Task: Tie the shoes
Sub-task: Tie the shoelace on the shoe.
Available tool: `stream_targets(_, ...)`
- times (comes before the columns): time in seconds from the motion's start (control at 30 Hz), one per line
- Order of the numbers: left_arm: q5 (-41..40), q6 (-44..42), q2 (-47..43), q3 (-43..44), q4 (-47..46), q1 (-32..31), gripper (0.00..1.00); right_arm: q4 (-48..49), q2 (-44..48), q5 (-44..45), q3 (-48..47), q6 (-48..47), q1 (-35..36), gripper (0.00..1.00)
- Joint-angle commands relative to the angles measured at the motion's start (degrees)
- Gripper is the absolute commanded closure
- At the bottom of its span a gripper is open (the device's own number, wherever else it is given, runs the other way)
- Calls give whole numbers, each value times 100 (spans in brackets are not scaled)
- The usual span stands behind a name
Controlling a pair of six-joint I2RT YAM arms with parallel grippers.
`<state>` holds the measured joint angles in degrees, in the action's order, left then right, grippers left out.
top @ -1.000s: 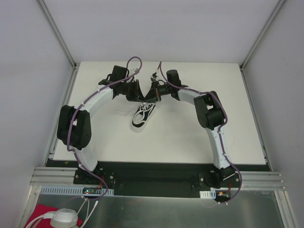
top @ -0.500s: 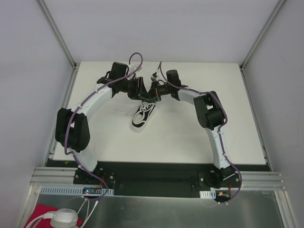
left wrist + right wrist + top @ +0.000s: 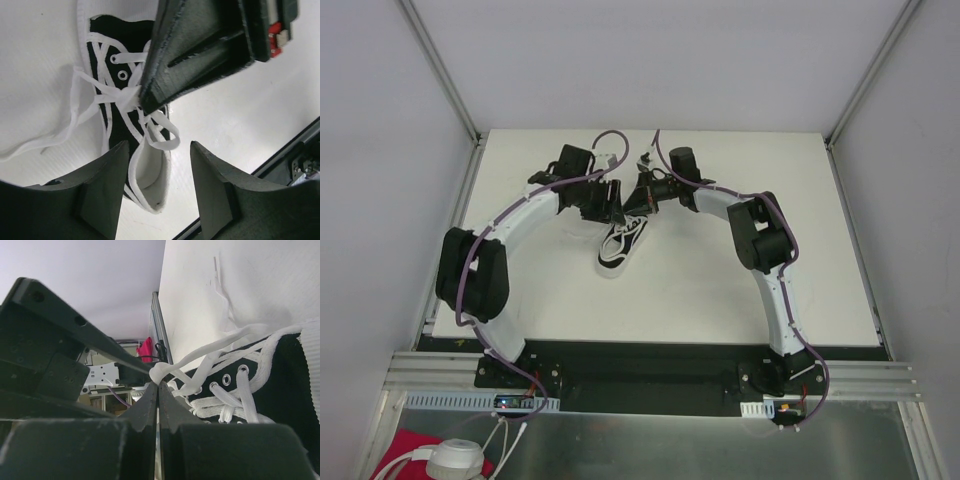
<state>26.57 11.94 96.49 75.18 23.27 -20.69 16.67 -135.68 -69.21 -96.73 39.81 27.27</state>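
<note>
A white tabletop (image 3: 720, 290) spreads under the left claw (image 3: 612, 207) and the right claw (image 3: 638, 199), evenly lit, with faint shadows. Beyond them rises a pale grey back wall (image 3: 650, 60), flanked by slanting aluminium posts (image 3: 440, 70). On the near side lie a black plate (image 3: 640, 360), an aluminium rail (image 3: 430, 380) and a red cloth (image 3: 415, 445).

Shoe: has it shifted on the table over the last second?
No. In the top view the shoe lies at the same spot and angle relative to the near edge of the table.
</note>
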Motion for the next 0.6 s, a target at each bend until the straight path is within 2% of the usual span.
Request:
stream_targets(0.0, -231, -105, 318, 190, 29, -41, 50, 153, 59, -22, -118, 35, 42, 99)
stream_targets(0.27, -99, -35, 538, 305, -41, -120, 54, 153, 68, -22, -153, 53, 42, 99)
stream_targets(0.4, 15, 18, 582, 366, -68, -137, 66, 153, 68, -22, -188, 62, 59, 99)
stream_targets(0.43, 15, 18, 582, 375, -85, -137, 73, 153, 59, -22, -189, 62, 59, 99)
stream_targets(0.5, 15, 36, 573, 375, -77, -146, 79, 144, 68, -22, -189, 62, 68, 99)
stream_targets(0.57, -11, 36, 529, 375, -68, -146, 90, 153, 76, -22, -188, 70, 59, 99)
